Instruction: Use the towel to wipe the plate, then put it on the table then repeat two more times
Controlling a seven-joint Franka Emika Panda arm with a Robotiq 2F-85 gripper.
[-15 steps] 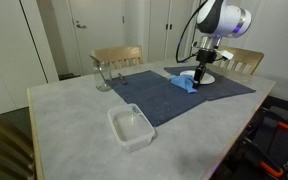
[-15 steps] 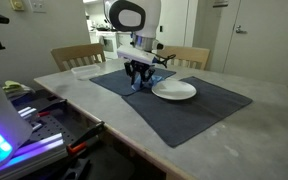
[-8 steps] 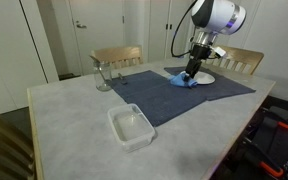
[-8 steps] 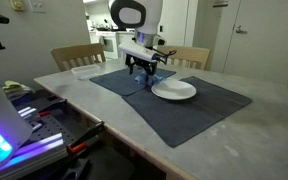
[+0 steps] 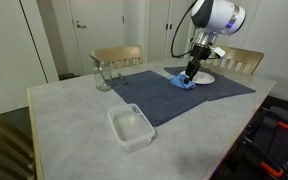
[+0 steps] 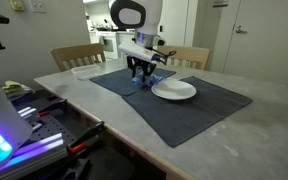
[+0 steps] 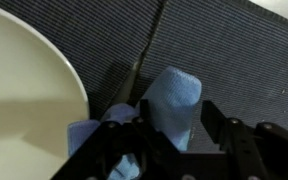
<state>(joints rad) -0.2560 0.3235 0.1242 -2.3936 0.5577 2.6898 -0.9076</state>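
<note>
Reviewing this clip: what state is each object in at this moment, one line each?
mat: spread flat on the table.
plate: flat on the mat, bare.
towel: bunched on the mat beside the plate.
end effector: fingers straddle the towel; grip unclear.
clear container: upright, empty, no lid.

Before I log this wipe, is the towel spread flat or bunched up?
Bunched up: the towel rises in a crumpled lump beside the plate.
</note>
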